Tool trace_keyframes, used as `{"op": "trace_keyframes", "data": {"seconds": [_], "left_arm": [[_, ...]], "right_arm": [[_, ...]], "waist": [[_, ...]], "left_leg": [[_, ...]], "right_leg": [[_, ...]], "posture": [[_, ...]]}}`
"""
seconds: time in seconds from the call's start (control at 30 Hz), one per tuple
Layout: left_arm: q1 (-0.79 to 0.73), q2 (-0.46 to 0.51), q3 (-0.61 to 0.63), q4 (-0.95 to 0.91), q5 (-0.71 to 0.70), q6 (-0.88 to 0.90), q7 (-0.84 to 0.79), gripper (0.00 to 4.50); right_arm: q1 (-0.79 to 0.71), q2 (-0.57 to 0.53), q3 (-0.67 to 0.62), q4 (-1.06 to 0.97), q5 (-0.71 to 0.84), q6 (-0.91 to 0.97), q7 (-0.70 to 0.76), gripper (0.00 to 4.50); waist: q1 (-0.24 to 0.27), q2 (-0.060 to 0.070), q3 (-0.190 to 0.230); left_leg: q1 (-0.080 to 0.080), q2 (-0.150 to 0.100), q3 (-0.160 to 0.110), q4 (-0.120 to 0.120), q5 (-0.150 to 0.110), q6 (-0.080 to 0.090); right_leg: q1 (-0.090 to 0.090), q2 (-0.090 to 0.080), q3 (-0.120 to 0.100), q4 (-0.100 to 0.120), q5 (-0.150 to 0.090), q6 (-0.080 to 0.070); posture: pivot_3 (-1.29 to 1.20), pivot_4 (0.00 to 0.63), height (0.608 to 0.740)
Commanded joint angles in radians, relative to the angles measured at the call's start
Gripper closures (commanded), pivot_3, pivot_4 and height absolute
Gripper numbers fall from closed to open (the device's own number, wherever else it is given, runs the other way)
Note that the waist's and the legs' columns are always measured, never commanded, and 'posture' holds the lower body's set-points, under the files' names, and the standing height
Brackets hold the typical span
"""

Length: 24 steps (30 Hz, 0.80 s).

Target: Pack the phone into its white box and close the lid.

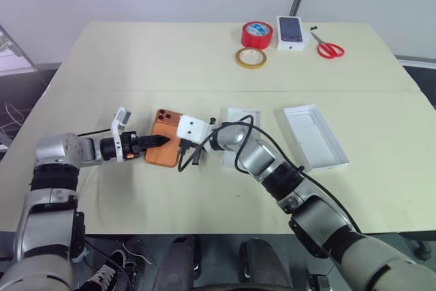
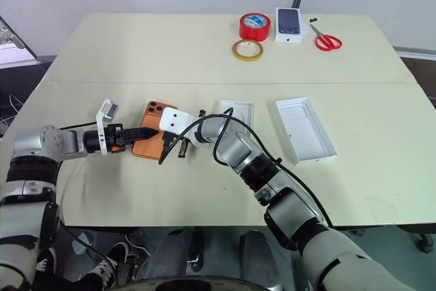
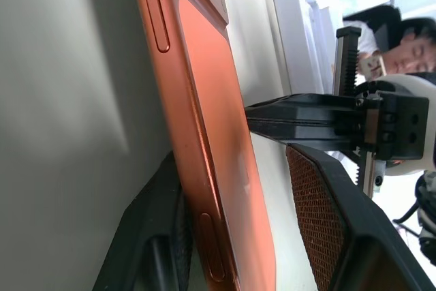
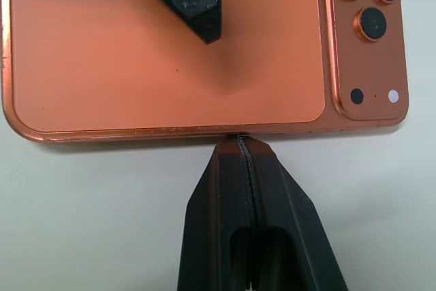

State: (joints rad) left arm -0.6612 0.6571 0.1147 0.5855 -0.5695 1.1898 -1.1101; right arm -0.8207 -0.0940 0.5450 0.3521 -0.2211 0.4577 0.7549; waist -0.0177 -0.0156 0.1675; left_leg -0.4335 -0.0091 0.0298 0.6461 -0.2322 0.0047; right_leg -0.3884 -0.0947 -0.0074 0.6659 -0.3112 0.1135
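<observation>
The pick-up is in hand — the left claw (image 1: 161,141) straddles the phone (image 1: 162,149), one finger under its edge, not yet pinching. The right claw (image 4: 244,142), pressed together, braces the right edge. Next: pinch, lift, carry to the white box (image 1: 240,134).

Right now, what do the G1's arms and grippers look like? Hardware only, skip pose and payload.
Both arms are silver-grey metal segments with black joint sections. Each ends in a white wrist block, a black cable looping from the right one. Left gripper: two black fingers, an orange ring at the base, inner pad cross-hatched reddish-brown. Right gripper: two plain black tapered fingers.
</observation>
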Motion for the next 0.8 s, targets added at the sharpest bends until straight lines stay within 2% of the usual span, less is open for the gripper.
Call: {"op": "trace_keyframes", "data": {"seconds": [0.03, 0.07, 0.1, 0.27, 0.33, 0.4, 0.47, 0.53, 0.6, 0.67, 0.8], "left_arm": [[0.023, -0.01, 0.026, -0.011, -0.017, 0.014, 0.018, 3.67], [0.024, -0.012, 0.034, -0.01, -0.023, 0.021, 0.024, 4.17], [0.033, -0.011, 0.036, -0.019, -0.027, 0.024, 0.027, 4.48], [0.067, -0.013, 0.065, -0.065, -0.071, 0.073, 0.034, 4.48], [0.085, -0.032, 0.111, -0.086, -0.1, 0.091, 0.061, 4.48], [0.096, -0.045, 0.15, -0.104, -0.13, 0.119, 0.082, 4.5], [0.101, -0.067, 0.205, -0.126, -0.17, 0.151, 0.106, 4.5], [0.118, -0.09, 0.238, -0.165, -0.193, 0.172, 0.139, 4.5], [0.141, -0.127, 0.264, -0.223, -0.21, 0.175, 0.185, 4.5], [0.14, -0.174, 0.317, -0.249, -0.22, 0.145, 0.25, 4.5], [0.147, -0.217, 0.344, -0.308, -0.265, 0.169, 0.286, 4.5]], "right_arm": [[0.023, -0.015, -0.007, -0.03, 0.001, -0.006, 0.01, 4.5], [0.025, -0.016, -0.009, -0.034, 0.003, -0.015, 0.01, 4.5], [0.03, -0.018, -0.025, -0.048, 0.021, -0.027, 0.018, 4.5], [0.062, -0.022, -0.119, -0.159, 0.138, -0.028, 0.075, 4.5], [0.088, -0.033, -0.232, -0.293, 0.309, 0.073, 0.159, 4.5], [0.105, -0.049, -0.298, -0.379, 0.437, 0.175, 0.227, 3.97], [0.13, -0.113, -0.274, -0.439, 0.425, 0.174, 0.247, 3.26], [0.158, -0.175, -0.268, -0.492, 0.425, 0.181, 0.253, 2.07], [0.223, -0.281, -0.268, -0.572, 0.424, 0.15, 0.3, 1.1], [0.302, -0.381, -0.254, -0.622, 0.379, 0.038, 0.326, 1.1], [0.421, -0.483, -0.254, -0.626, 0.328, -0.111, 0.313, 1.1]], "waist": [[0.001, 0.0, 0.0], [0.003, 0.0, 0.0], [0.001, 0.0, 0.0], [-0.002, 0.0, 0.0], [-0.002, 0.0, 0.0], [-0.001, 0.0, 0.0], [0.001, 0.0, 0.0], [0.002, 0.0, 0.0], [0.008, 0.0, 0.0], [0.014, -0.001, 0.001], [0.007, -0.001, 0.001]], "left_leg": [[0.0, 0.0, 0.0, 0.0, 0.0, 0.0], [0.0, 0.0, 0.0, 0.0, 0.0, 0.0], [0.0, 0.0, 0.0, 0.0, 0.0, 0.0], [-0.001, 0.0, 0.0, -0.001, 0.0, -0.001], [-0.003, 0.0, 0.0, 0.0, 0.001, -0.002], [-0.006, 0.001, 0.0, 0.0, 0.001, -0.002], [-0.006, 0.001, -0.001, 0.0, 0.0, 0.0], [-0.006, 0.001, -0.001, 0.0, 0.0, 0.0], [-0.006, 0.001, -0.001, 0.0, 0.0, 0.0], [-0.008, 0.0, -0.001, 0.001, -0.001, 0.001], [-0.009, 0.0, -0.001, 0.002, 0.0, 0.001]], "right_leg": [[0.0, -0.001, 0.0, 0.0, 0.0, 0.0], [0.0, -0.001, 0.0, 0.0, 0.0, 0.0], [0.0, -0.001, 0.0, 0.0, 0.0, 0.0], [0.0, -0.001, 0.0, 0.0, 0.0, 0.0], [-0.002, -0.001, 0.0, -0.001, 0.0, 0.0], [-0.004, -0.002, 0.0, 0.0, 0.0, 0.0], [-0.004, -0.002, 0.0, -0.001, 0.0, 0.0], [-0.004, -0.002, 0.001, -0.001, 0.0, 0.0], [-0.004, -0.002, 0.001, -0.002, 0.0, 0.0], [-0.004, -0.003, 0.001, -0.002, 0.0, 0.0], [-0.004, -0.003, 0.001, -0.003, 0.0, 0.0]], "posture": [[0.0, 0.15, 0.728], [0.0, 0.15, 0.728], [0.0, 0.15, 0.728], [0.0, 0.15, 0.728], [0.0, 0.15, 0.728], [0.0, 0.15, 0.728], [0.0, 0.15, 0.728], [0.0, 0.15, 0.728], [0.0, 0.15, 0.728], [0.0, 0.15, 0.728], [0.0, 0.15, 0.728]]}}
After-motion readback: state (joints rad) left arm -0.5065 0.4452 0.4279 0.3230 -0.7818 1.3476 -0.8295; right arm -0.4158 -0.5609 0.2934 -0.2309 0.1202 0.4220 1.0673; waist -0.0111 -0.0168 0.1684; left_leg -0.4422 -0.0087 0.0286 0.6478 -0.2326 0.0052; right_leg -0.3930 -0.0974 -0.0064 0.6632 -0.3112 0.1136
